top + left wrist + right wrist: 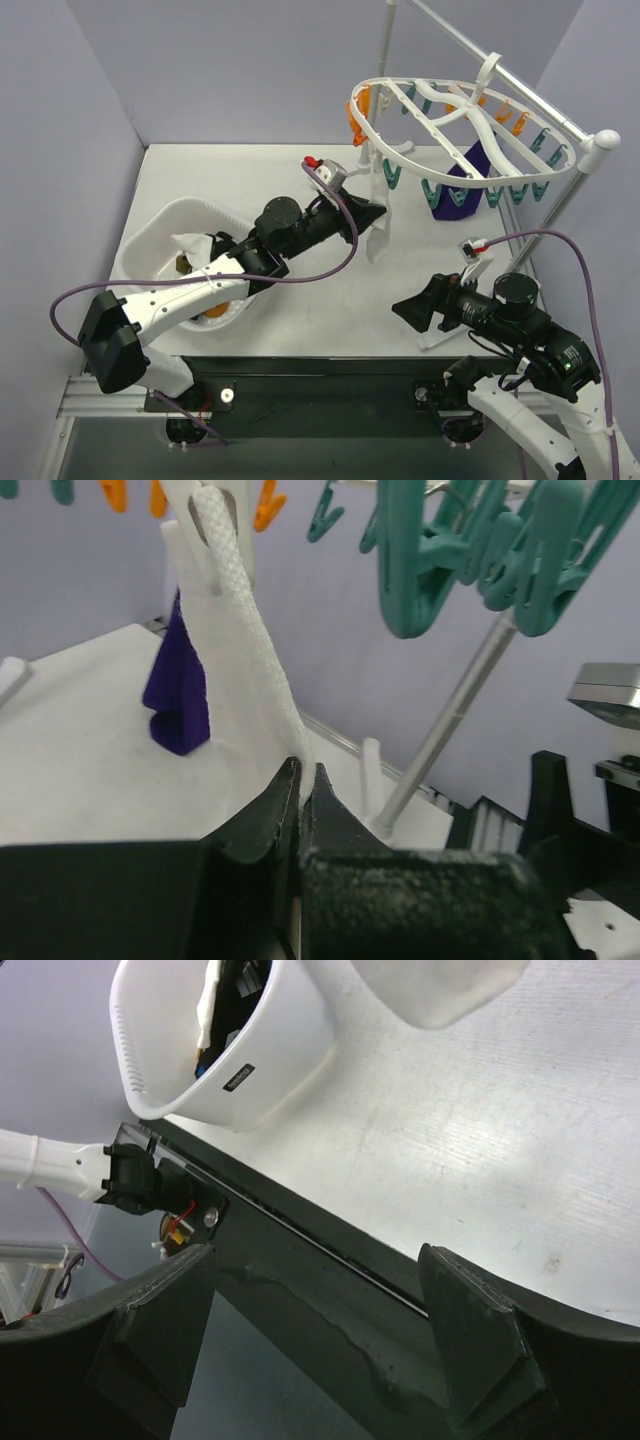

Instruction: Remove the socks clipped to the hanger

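Note:
The white hanger hangs from a rail at the back right, with teal clips and orange clips dangling from it. A white sock hangs from its left side. My left gripper is shut on that white sock, pinching its lower part between the fingertips. Farther back a dark purple sock stays clipped, also seen in the left wrist view. My right gripper is open and empty near the table's front edge.
A white tub with socks inside sits at the left, under my left arm, and shows in the right wrist view. The stand's metal pole rises at the right. The black front rail lies under my right gripper.

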You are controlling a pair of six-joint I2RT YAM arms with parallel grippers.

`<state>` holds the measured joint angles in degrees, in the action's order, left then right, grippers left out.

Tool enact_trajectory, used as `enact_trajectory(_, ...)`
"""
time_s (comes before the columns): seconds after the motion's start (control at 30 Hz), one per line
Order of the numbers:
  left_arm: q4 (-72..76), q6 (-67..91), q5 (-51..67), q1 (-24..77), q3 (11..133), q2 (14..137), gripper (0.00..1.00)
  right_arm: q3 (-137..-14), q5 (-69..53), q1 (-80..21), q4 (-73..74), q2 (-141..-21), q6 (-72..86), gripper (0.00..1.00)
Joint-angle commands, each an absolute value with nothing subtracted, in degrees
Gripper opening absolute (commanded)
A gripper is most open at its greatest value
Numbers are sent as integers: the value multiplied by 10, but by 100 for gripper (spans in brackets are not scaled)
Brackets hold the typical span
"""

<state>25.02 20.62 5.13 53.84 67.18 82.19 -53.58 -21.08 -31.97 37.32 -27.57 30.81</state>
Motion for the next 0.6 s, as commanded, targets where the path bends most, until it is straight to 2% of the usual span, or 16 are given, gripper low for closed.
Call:
enact_trajectory(0.0,260,278,133,540,700,810,0,-557,-151,-321,367,-283,320,83)
enact_trajectory(0.2,317,386,212,541,682,814,0,-594,-101,-321,375,-304,313,83)
enact_trajectory(0.57,375,481,248,574,657,819,0,-595,-169,-322,326,-335,298,86)
